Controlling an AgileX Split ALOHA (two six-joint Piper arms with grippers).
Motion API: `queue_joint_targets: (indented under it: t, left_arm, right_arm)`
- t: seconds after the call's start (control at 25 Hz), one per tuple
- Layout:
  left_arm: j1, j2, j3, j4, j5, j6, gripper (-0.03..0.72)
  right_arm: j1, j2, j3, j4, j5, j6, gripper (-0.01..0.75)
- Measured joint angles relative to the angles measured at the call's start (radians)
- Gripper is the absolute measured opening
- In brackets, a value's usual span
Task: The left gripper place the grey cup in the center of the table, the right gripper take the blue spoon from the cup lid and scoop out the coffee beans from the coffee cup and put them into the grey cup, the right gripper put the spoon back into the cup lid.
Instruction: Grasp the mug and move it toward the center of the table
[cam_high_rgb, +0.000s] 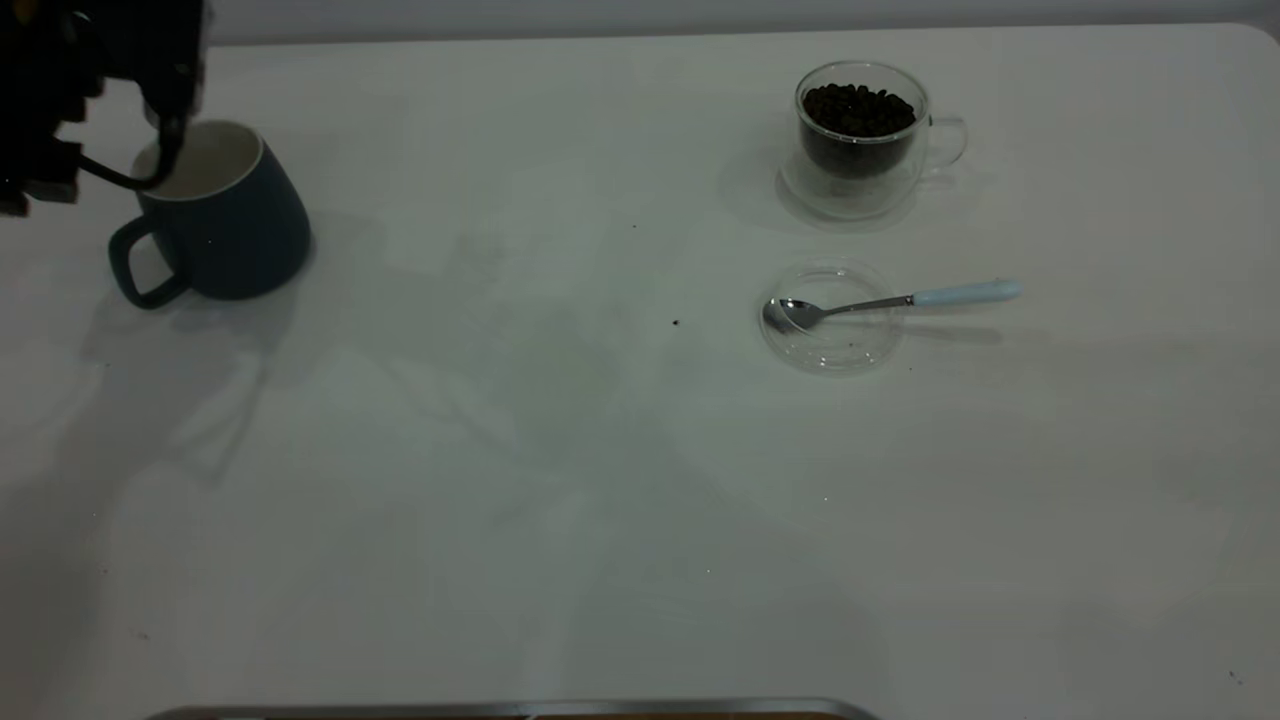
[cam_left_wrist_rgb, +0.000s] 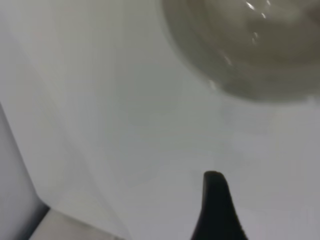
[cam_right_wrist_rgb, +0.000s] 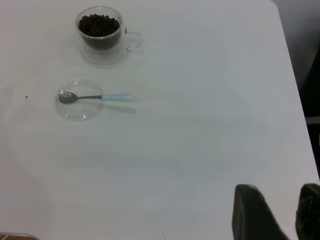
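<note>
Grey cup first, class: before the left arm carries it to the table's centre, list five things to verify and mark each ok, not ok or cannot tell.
1. Left gripper at the grey cup, one finger inside the rim: ok.
2. Grip closed firmly on the wall: cannot tell.
3. Cup sitting level: not ok, it looks tilted.
4. Path to the centre of the table free of the coffee cup, cup lid and blue spoon: ok.
5. Right gripper away from that path: ok.

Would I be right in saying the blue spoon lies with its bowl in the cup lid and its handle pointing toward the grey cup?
Not quite: the blue spoon does rest its bowl in the cup lid, but the exterior view shows its handle pointing away from the grey cup.
</note>
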Motion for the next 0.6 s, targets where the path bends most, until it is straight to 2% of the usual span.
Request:
queue_joint_targets:
  t: [0.32, 0.6]
  left_arm:
    - [0.000, 0.073, -0.042, 0.032, -0.021, -0.029, 0.587]
    - [0.000, 0.097, -0.043, 0.053, -0.122, -0.038, 0.587]
  right_arm:
    - [0.000, 0.000, 0.000, 0.000, 0.000, 0.000, 0.250]
    - [0.000, 0.000, 0.000, 0.000, 0.000, 0.000, 0.250]
